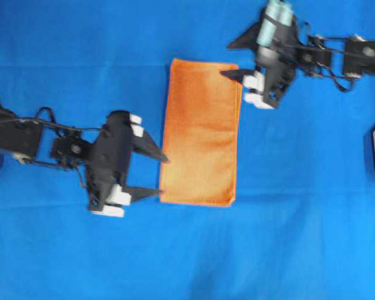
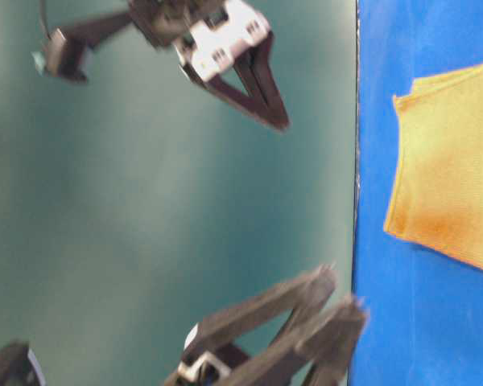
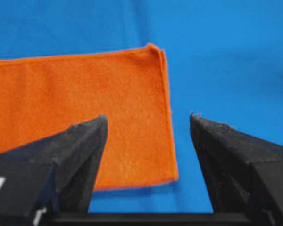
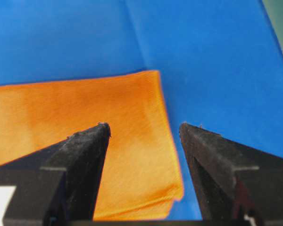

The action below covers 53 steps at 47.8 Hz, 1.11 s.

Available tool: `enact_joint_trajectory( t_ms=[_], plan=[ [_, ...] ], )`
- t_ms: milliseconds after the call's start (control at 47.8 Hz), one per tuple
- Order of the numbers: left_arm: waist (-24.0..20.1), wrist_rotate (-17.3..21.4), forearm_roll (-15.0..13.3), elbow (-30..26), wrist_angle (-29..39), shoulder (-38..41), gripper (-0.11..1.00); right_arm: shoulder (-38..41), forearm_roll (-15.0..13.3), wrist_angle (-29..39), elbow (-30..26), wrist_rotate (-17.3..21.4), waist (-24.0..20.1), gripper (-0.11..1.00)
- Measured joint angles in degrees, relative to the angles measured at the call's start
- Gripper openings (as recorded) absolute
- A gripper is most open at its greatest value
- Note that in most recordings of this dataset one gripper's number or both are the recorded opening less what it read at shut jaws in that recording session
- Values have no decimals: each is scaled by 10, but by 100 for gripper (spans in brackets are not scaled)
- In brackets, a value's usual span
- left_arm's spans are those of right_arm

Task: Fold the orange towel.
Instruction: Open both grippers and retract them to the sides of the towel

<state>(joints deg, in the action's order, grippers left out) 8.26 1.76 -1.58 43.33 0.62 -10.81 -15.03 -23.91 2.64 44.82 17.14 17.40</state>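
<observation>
The orange towel [image 1: 200, 132] is seen flat on the blue cloth [image 1: 300, 237], apparently folded, flanked by the left gripper [image 1: 164, 177] and right gripper [image 1: 231, 59], both spread wide, empty.

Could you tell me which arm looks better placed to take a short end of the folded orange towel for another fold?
Probably the left: its open gripper sits right at the bright orange microfiber towel's near corner, while the open right gripper hangs at the far corner.

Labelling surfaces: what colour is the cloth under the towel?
Plain bright blue cloth, clearest in the overhead view.
</observation>
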Motion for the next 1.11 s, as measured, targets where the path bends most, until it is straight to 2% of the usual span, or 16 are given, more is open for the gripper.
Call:
enact_joint_trajectory(
  t_ms=[314,502,628,983,1109],
  plan=[
    [-37,-2,-1,88,-71,-83,64,-170,25,-47,130,69,-81,62],
    [-65,-10,0,145,-126,-138,64,-217,32,-98,186,104,-108,62],
    [-69,-11,0,162,-143,-153,64,-215,33,-110,193,109,-109,62],
    [-73,-11,-1,160,-153,-149,64,-206,32,-113,192,109,-107,62],
    [-92,-11,0,147,-178,-127,65,-195,32,-115,186,105,-83,62]
  ],
)
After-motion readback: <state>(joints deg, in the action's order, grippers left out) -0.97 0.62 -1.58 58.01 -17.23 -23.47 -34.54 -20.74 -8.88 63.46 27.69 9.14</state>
